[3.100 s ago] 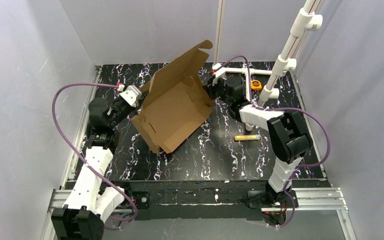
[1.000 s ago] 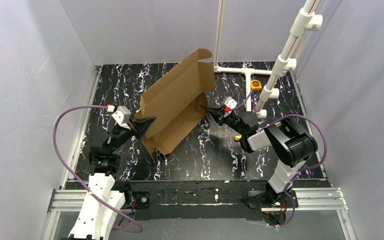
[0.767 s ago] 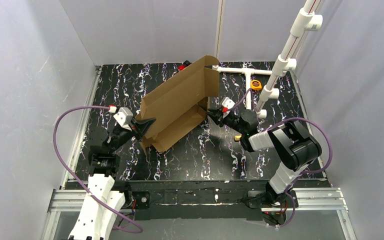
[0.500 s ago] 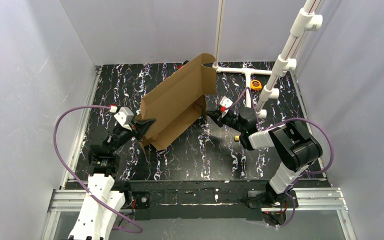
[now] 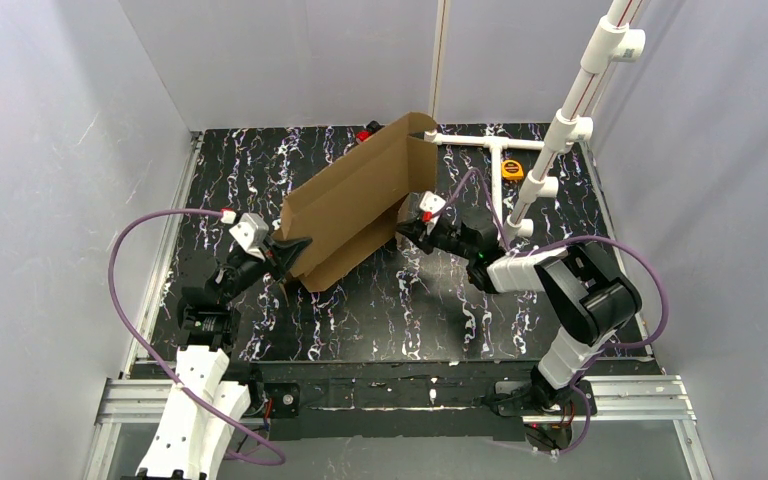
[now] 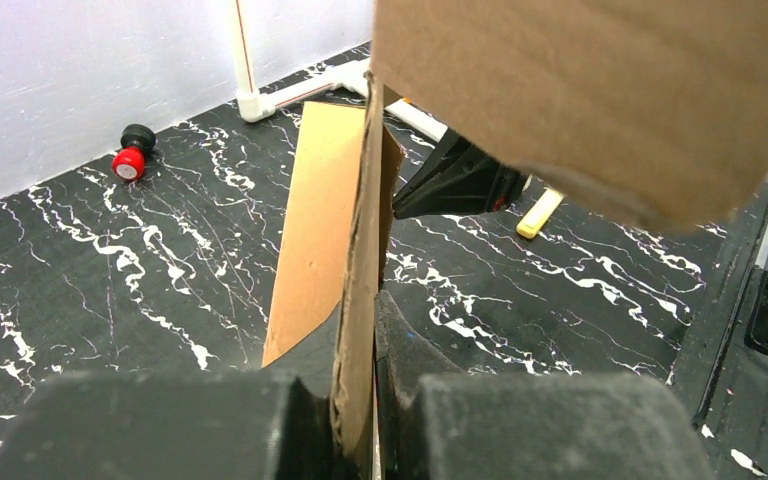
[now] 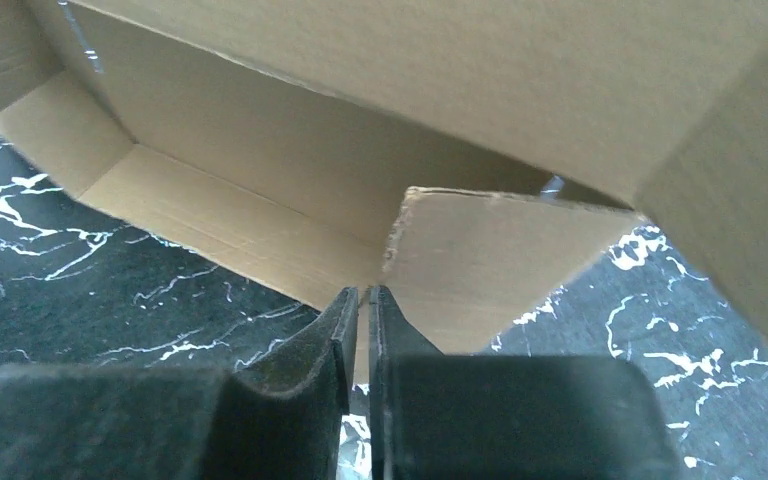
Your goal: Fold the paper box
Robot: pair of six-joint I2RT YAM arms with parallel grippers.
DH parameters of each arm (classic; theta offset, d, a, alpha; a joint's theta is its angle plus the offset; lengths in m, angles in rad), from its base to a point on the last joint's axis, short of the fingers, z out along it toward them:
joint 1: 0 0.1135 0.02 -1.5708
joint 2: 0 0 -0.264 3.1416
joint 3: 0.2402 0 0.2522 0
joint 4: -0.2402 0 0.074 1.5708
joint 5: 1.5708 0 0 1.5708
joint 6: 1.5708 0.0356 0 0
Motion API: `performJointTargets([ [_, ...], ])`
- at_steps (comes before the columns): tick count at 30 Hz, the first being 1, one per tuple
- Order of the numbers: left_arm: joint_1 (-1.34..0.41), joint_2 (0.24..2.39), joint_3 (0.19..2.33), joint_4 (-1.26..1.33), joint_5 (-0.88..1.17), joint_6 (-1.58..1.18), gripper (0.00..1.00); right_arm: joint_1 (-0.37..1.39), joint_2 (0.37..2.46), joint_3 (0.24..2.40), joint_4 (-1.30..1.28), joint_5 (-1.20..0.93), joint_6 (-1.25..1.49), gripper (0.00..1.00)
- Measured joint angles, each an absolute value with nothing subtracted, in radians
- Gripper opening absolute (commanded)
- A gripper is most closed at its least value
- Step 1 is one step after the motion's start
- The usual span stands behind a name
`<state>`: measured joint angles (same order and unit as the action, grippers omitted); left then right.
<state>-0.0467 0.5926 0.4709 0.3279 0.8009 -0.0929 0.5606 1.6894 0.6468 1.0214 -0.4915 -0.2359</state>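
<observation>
The paper box (image 5: 355, 205) is brown cardboard standing half folded on the black marbled table (image 5: 380, 310), with one long panel raised steeply. My left gripper (image 5: 290, 247) is shut on the box's near left edge. In the left wrist view that cardboard edge (image 6: 358, 330) runs straight between the fingers of the left gripper (image 6: 360, 310). My right gripper (image 5: 403, 228) is at the box's right end. In the right wrist view the right gripper (image 7: 363, 292) is nearly closed, and the lower edge of an end flap (image 7: 480, 265) reaches into the thin gap.
A red and black knob (image 5: 366, 132) lies behind the box. A white pipe frame (image 5: 490, 142) and a yellow tape measure (image 5: 512, 168) are at the back right. The left wrist view shows a yellow stick (image 6: 540, 212) lying beyond the right gripper.
The box's long panel has risen steeper. My right gripper has moved toward my base and lower, still at the box's right end flap. The left gripper keeps its hold on the left edge.
</observation>
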Motion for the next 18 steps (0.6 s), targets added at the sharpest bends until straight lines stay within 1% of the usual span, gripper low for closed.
performJointTargets([
  [6, -0.047, 0.599, 0.471, 0.320, 0.798, -0.086, 0.00, 0.575, 1.689, 0.665, 0.968, -0.496, -0.260, 0.30],
  [12, -0.047, 0.599, 0.471, 0.319, 0.788, -0.083, 0.00, 0.521, 1.658, 0.665, 0.856, -0.563, -0.345, 0.41],
  [15, -0.047, 0.599, 0.471, 0.316, 0.781, -0.079, 0.00, 0.473, 1.615, 0.666, 0.778, -0.633, -0.402, 0.45],
  [18, -0.047, 0.598, 0.471, 0.315, 0.777, -0.078, 0.00, 0.434, 1.577, 0.685, 0.668, -0.678, -0.466, 0.46],
])
